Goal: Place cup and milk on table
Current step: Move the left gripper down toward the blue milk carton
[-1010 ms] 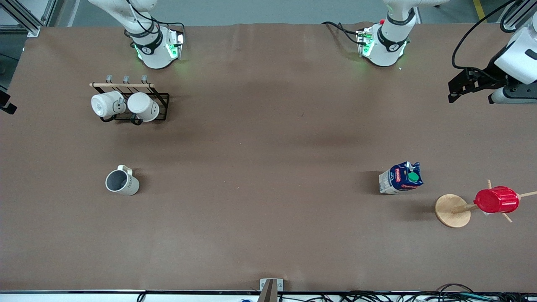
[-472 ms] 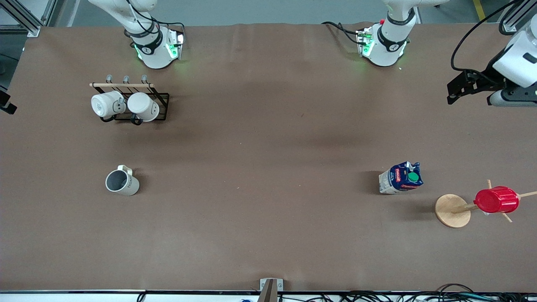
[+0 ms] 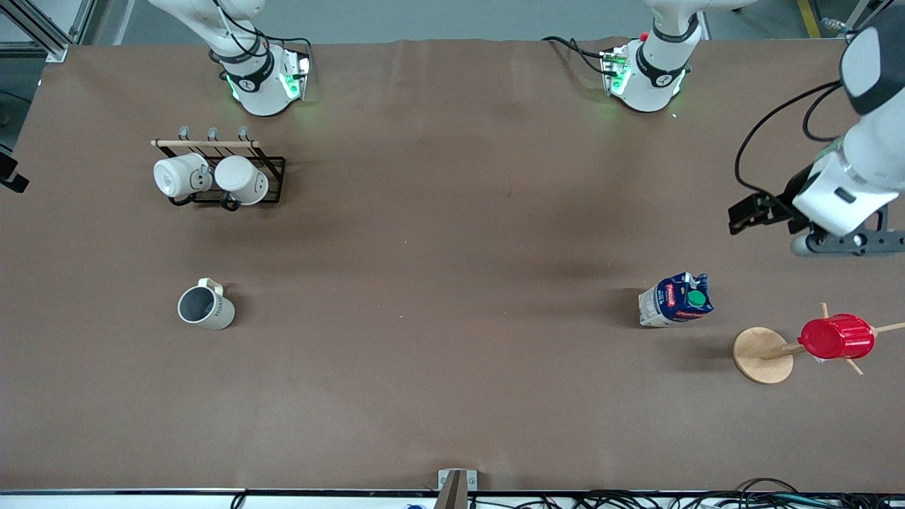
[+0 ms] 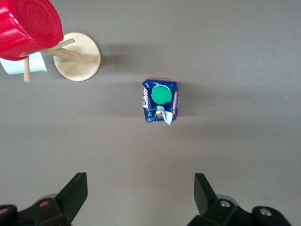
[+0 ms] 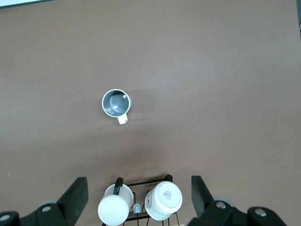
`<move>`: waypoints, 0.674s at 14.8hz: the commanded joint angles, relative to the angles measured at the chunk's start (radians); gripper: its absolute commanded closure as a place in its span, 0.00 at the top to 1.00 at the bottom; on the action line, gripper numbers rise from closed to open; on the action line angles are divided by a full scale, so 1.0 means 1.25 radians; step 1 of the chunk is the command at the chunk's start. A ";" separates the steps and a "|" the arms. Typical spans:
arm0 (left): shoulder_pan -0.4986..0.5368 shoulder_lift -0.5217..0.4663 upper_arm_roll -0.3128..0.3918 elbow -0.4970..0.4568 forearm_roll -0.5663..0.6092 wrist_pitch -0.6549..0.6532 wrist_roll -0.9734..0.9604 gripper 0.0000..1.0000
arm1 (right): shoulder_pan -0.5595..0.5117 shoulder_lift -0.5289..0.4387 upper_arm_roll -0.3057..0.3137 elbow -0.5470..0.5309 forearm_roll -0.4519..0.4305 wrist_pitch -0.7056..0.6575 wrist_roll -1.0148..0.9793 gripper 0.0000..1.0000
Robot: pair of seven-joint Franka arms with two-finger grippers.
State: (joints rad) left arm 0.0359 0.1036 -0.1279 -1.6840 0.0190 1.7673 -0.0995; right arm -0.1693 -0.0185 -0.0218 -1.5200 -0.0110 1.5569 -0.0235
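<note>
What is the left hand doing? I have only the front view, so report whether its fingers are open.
Observer: The left hand is open. The left wrist view shows both fingers wide apart and holding nothing.
Operator: Tell me what its camera sees below.
Observer: The milk stands upright on the table, green cap up, and nothing touches it.
Operator: Now report the right hand. My view shows only its tip.
Observer: The right hand is open too, up over the rack of two white mugs. Its camera also shows the cup upright on the table.
</note>
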 commanded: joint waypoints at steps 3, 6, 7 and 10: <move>0.022 0.043 0.000 -0.086 -0.015 0.132 -0.010 1.00 | -0.020 0.017 0.002 -0.020 0.035 0.016 -0.009 0.97; 0.035 0.088 -0.001 -0.080 -0.019 0.145 -0.012 1.00 | -0.012 0.052 0.003 -0.022 0.016 0.038 -0.012 0.97; 0.035 0.099 -0.002 -0.080 -0.021 0.164 -0.028 1.00 | -0.007 0.059 0.003 -0.028 0.002 0.052 -0.012 0.97; 0.023 0.128 -0.007 -0.079 -0.025 0.183 -0.103 1.00 | 0.003 0.068 0.004 -0.094 -0.006 0.142 -0.011 0.97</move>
State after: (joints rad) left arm 0.0739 0.2461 -0.1314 -1.7873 0.0078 1.9794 -0.1797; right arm -0.1710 0.0793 -0.0215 -1.5660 -0.0009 1.6624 -0.0313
